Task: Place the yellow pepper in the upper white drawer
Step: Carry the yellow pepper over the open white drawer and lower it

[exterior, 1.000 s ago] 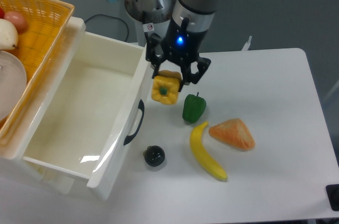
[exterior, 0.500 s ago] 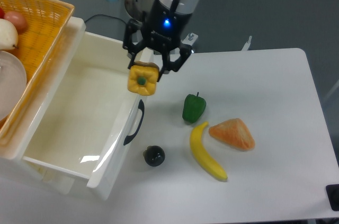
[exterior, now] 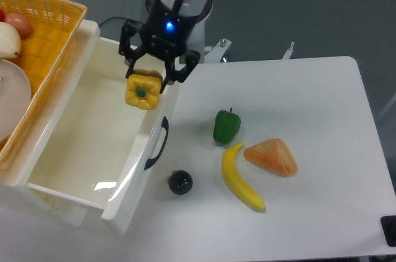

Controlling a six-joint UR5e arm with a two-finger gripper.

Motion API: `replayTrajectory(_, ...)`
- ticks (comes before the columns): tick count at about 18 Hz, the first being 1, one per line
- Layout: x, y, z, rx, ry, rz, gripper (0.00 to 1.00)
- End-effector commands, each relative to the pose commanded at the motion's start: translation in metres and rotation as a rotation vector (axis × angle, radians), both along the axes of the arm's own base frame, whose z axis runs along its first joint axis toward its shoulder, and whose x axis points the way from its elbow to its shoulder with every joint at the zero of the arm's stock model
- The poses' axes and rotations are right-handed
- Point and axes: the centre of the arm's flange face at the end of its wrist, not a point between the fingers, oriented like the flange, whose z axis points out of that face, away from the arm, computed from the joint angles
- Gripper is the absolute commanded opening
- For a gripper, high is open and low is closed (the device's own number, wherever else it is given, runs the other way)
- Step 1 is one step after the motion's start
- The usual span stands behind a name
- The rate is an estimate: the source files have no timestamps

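The yellow pepper (exterior: 142, 90) hangs in my gripper (exterior: 147, 83), its green stem facing the camera. The gripper is shut on the pepper and holds it above the right side of the open upper white drawer (exterior: 80, 132), just inside the front panel with the dark curved handle (exterior: 158, 143). The inside of the drawer shows bare white.
A woven yellow basket (exterior: 46, 33) with produce and a white dish sits at the upper left, over the drawer's edge. On the table lie a green pepper (exterior: 226, 126), a banana (exterior: 241, 177), an orange wedge-shaped item (exterior: 271, 157) and a small dark round object (exterior: 180, 182).
The gripper has carried the yellow pepper leftward from above the table, past the drawer's front panel, to above the drawer's interior.
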Motion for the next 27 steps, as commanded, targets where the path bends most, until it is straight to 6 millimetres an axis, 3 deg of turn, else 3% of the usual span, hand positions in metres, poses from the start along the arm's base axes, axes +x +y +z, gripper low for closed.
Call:
replayTrajectory(11,0.012,0.013,-0.038,-0.065,-0.023,-0.042,0.34)
replayTrajectory(20,0.019,0.022,-0.046,-0.076,-0.031,-0.062,0.34)
replayTrajectory(27,0.028,0.030,-0.054,-0.092,-0.043,-0.085,0.42)
